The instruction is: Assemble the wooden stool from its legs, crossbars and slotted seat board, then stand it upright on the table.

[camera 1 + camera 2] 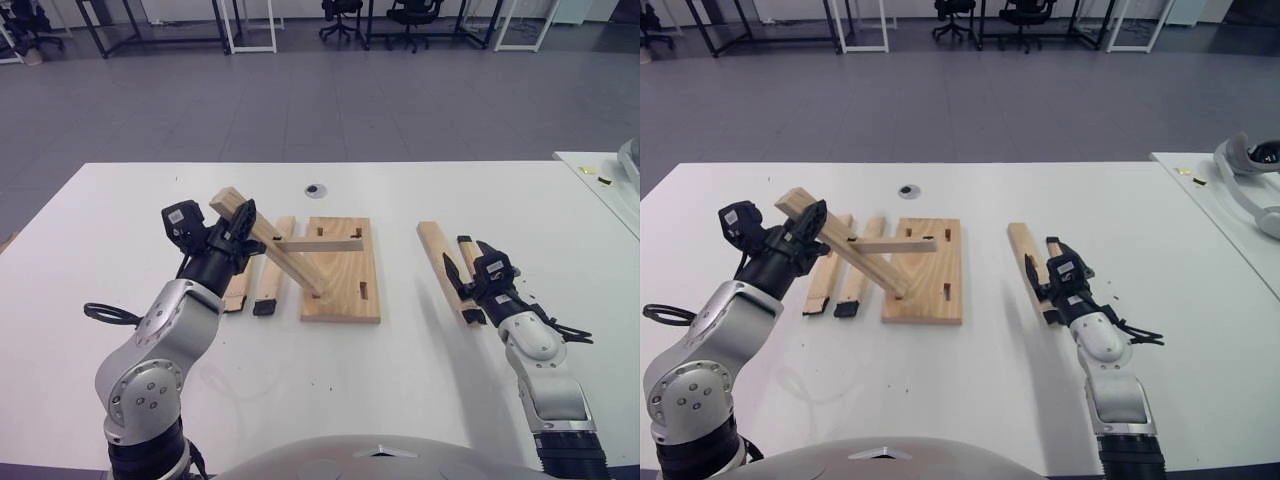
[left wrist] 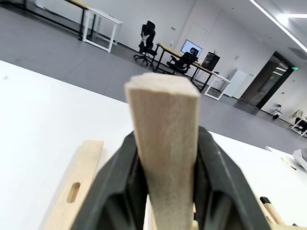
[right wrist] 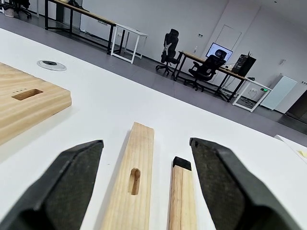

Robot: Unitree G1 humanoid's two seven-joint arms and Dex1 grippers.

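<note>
table (image 1: 120, 220) | seat board (image 1: 345, 285) flat, centre | left wooden pieces (image 1: 276, 262) | right wooden pieces (image 1: 437, 255) | round cap (image 1: 316, 189), perhaps grommet

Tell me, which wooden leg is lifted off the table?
The leg clamped in the left hand, tilted with its lower end on the seat board; the others lie flat.

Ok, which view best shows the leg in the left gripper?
Left eye view: the whole leg shows, tilted, upper end in the left gripper, lower end on the seat board. The right eye view shows the same. The left wrist view shows its gripped end close up.
</note>
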